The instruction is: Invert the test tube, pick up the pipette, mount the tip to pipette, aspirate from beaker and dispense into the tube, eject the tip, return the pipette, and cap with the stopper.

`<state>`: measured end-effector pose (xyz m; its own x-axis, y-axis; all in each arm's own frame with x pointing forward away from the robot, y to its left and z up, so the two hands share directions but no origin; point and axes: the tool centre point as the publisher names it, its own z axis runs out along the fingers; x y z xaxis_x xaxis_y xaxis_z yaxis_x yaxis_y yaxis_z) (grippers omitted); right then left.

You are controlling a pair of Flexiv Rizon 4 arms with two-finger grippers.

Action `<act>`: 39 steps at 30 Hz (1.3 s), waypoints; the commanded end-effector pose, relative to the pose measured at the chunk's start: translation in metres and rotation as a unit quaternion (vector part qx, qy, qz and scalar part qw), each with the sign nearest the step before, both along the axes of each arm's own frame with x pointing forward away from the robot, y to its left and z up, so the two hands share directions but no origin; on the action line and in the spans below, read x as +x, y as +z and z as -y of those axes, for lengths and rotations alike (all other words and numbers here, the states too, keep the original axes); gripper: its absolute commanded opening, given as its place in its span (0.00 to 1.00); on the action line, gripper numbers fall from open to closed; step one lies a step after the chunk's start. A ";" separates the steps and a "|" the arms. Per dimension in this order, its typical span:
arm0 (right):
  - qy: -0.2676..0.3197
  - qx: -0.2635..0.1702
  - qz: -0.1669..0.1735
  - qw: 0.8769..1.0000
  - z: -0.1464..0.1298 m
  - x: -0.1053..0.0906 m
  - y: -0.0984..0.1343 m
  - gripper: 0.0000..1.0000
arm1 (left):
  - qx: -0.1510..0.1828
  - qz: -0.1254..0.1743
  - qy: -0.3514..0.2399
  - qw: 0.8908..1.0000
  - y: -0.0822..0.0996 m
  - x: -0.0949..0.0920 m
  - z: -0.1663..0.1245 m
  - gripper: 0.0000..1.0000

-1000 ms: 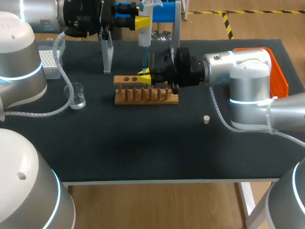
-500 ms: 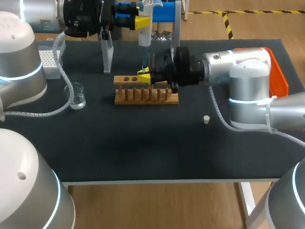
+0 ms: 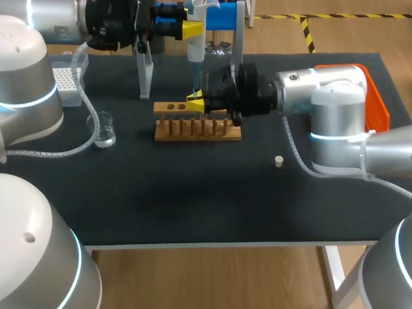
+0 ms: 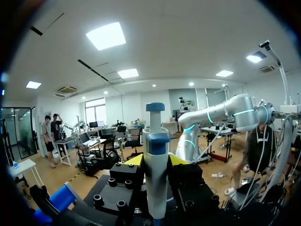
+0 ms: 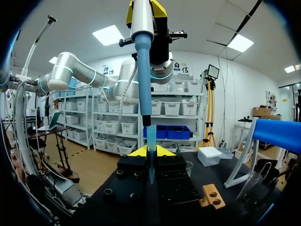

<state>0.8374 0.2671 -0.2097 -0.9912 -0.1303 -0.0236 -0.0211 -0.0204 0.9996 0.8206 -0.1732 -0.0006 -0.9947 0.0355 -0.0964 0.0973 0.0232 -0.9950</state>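
L gripper [image 3: 194,29] was clamped on the pipette [image 3: 196,50], held upright so its lower end reached down to the blue tip. R gripper [image 3: 195,103] pinched that tip above the rack [image 3: 193,131], prob. steadying it for mounting. Stopper [image 3: 279,161] lay well apart.

Beaker [image 3: 103,129] left of rack [image 3: 197,127]; stopper [image 3: 279,161] right of it.

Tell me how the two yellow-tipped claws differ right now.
The left gripper is high, clamped on the pipette; the right gripper is low at the wooden rack, clamped on the pipette tip. The left gripper reaches in from the left, the right gripper from the right. Both are shut.
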 end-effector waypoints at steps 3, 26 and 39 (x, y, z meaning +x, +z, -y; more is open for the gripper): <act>0.001 0.001 0.002 1.000 0.000 0.000 0.004 0.00 | 0.000 0.000 -0.001 1.000 -0.002 0.001 0.000 0.00; -0.004 -0.005 -0.007 1.000 -0.002 0.004 0.001 0.00 | 0.000 0.000 -0.001 1.000 -0.002 0.001 0.000 0.00; -0.002 -0.004 0.003 1.000 0.001 0.001 0.002 0.00 | 0.000 0.000 -0.001 1.000 -0.002 0.001 0.000 0.00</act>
<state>0.8401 0.2688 -0.2097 -0.9917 -0.1258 -0.0280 -0.0265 -0.0137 0.9996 0.8207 -0.1732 -0.0005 -0.9947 0.0355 -0.0964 0.0973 0.0240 -0.9950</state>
